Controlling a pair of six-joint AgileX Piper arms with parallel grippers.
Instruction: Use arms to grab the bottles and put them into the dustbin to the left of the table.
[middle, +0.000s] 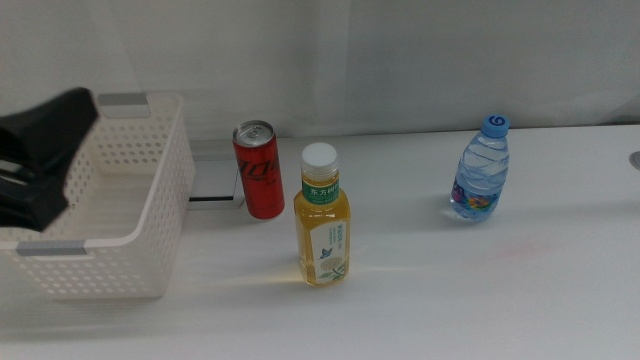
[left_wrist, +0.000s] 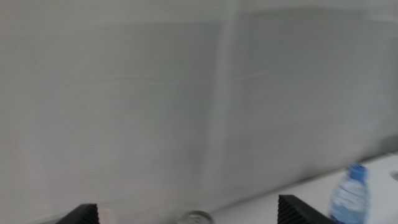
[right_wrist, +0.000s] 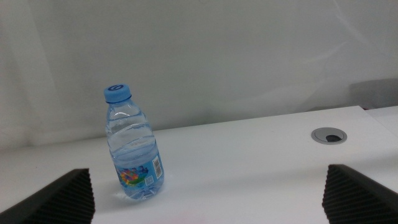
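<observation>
At the left of the frame the left arm's black tool hangs over the white perforated plastic basket, its jaws spread wide with nothing between them. All three containers stand upright on the smooth white table: the red cola can just right of the basket, the yellow tea bottle with white cap and green label close in front of it, and the small clear blue-capped water bottle well apart at the right. The right tool is also wide and empty, facing the water bottle.
</observation>
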